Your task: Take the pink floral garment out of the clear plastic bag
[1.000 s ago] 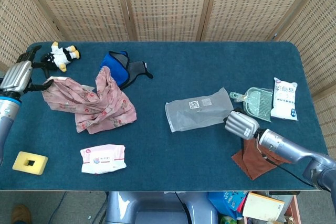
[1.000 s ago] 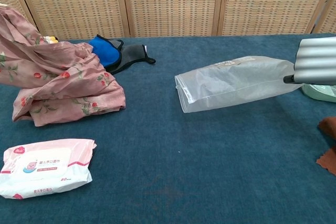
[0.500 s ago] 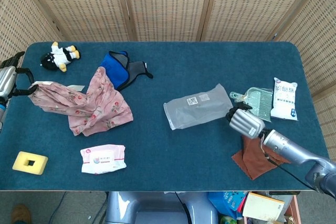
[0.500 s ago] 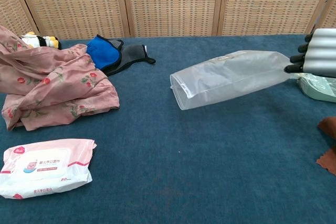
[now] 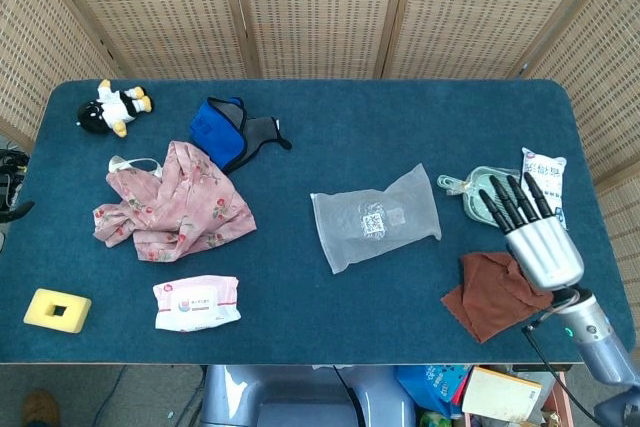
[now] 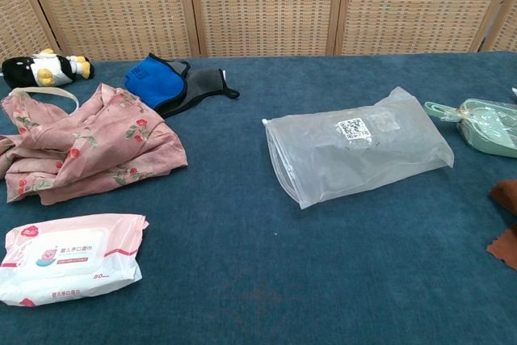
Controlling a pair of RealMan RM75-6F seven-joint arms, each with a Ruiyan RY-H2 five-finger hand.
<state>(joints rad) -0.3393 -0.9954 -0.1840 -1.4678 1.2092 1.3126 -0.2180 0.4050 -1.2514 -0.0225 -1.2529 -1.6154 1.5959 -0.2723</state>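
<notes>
Pink floral garment (image 5: 170,202) lying crumpled w/ clear plastic bag (image 5: 376,227) well right; right hand (image 5: 535,237) hovering, fingers spread, holding nothing.

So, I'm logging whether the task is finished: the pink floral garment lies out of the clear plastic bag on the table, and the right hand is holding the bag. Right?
Not quite. The pink floral garment does lie out of the clear plastic bag, but the right hand holds nothing: the head view shows it open, fingers apart, off to the bag's right and clear of it.

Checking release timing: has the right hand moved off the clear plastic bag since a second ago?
Yes. The right hand has let go and pulled back toward the table's right edge, now open over the brown cloth, apart from the clear plastic bag.
</notes>
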